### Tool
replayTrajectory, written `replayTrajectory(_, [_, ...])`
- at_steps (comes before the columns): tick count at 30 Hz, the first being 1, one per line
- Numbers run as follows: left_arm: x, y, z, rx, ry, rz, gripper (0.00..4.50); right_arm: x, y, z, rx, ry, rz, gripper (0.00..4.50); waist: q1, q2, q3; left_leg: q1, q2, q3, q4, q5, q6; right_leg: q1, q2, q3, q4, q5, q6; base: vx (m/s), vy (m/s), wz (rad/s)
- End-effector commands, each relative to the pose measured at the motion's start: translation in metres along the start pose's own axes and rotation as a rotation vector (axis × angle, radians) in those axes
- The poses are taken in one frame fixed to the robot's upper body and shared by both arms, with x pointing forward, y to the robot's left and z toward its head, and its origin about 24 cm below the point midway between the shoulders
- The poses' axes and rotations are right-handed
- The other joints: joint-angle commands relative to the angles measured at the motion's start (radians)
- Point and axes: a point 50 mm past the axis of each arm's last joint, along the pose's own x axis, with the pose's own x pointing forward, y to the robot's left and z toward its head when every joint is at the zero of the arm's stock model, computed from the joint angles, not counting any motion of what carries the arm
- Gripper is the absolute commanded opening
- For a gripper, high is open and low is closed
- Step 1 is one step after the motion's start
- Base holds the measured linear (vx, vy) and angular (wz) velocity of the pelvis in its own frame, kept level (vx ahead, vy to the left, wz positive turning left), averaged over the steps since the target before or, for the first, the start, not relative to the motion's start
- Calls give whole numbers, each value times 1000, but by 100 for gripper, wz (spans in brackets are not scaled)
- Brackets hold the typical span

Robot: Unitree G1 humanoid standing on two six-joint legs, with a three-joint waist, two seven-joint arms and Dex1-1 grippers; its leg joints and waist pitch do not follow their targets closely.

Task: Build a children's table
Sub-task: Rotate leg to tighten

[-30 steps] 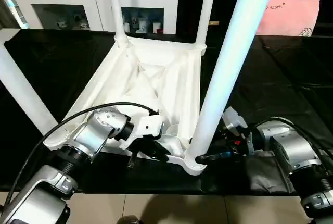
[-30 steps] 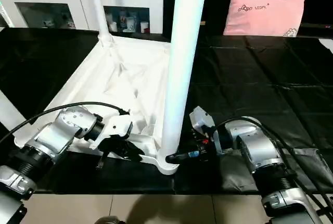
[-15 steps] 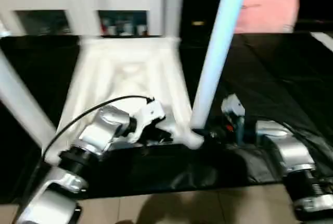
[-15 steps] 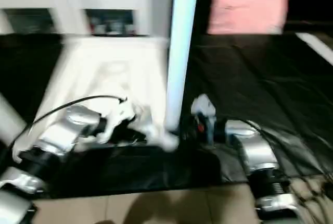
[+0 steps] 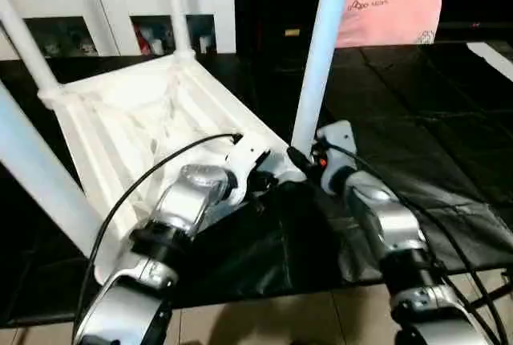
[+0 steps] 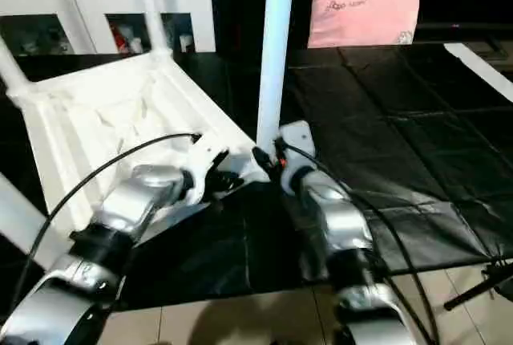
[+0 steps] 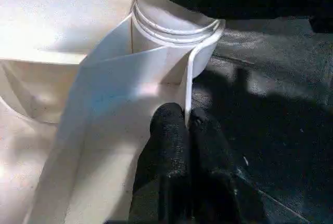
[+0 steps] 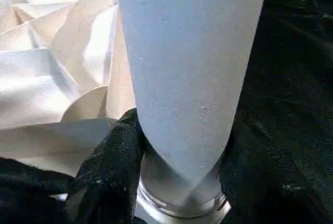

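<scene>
Lying upside down on the black-covered table (image 5: 449, 120), the white tabletop (image 5: 120, 120) is seen with its ribbed underside up and its legs standing in the corner sockets. The tabletop is skewed to the table's edges, with one corner socket (image 7: 174, 31) pointing toward the front edge between the two arms. The left gripper (image 7: 186, 125) is pressed together on a thin upright rib of the tabletop just beside that socket, one black finger on each face of the rib. The right gripper (image 8: 177, 182) is spread around the base of the near leg (image 5: 321, 48), just above where it enters the socket; one finger (image 8: 112, 156) is seen against the leg's side. A pink pillow (image 5: 393, 12) is noted at the table's far right corner, and a white cabinet (image 5: 120, 8) stands behind the far edge.
</scene>
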Motion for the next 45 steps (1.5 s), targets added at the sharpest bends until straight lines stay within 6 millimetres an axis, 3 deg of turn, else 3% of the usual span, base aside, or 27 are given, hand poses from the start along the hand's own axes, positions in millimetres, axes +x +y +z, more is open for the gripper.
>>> replayTrajectory(1, [11,-21,31,82,-93,-89,0,6,29,-20,59,81,136,266,11,-1,-64,-6,27,-11,-67,-162,58,61,-65,56,-84,-313,-147,0,0,0])
replayTrajectory(8, [1,-8,21,107,-48,-97,0,-4,17,-16,23,51,147,314,17,-1,-65,-6,29,-11,-68,-164,59,62,-66,59,-81,-282,-153,0,0,0])
replayTrajectory(13, [-17,6,7,213,-5,-169,0,-22,3,-7,-18,15,256,359,22,-3,-65,-6,31,-10,-68,-162,70,64,-67,61,-78,-269,-156,0,0,0])
replayTrajectory(15, [-27,10,1,272,11,-236,0,-35,-7,0,-64,-2,346,371,29,-4,-65,-5,32,-10,-68,-165,72,66,-68,61,-79,-280,-150,0,0,0])
replayTrajectory(17, [-33,11,-3,305,32,-293,0,-44,-13,5,-94,-14,420,389,40,-1,-64,1,36,-8,-68,-174,69,59,-70,63,-80,-293,-151,0,0,0])
replayTrajectory(23, [-51,5,-13,400,95,-547,0,-70,-26,13,-166,48,647,444,63,0,-66,5,42,-7,-68,-161,67,58,-70,65,-65,-229,-186,0,0,0])
replayTrajectory(29, [-57,0,-17,474,140,-679,0,-80,-24,13,-212,156,821,444,88,-2,-66,4,43,-5,-65,-157,67,58,-72,65,-66,-246,-184,0,0,0])
replayTrajectory(38, [-58,-8,-16,540,168,-788,0,-83,-14,9,-202,235,1020,444,94,-6,-66,1,44,-7,-66,-159,57,58,-73,64,-66,-276,-175,0,0,0])
replayTrajectory(45, [-57,-15,-13,552,156,-830,0,-77,-8,4,-177,258,1085,369,92,-7,-68,-1,42,-7,-64,-151,56,60,-72,62,-64,-266,-181,0,0,0])
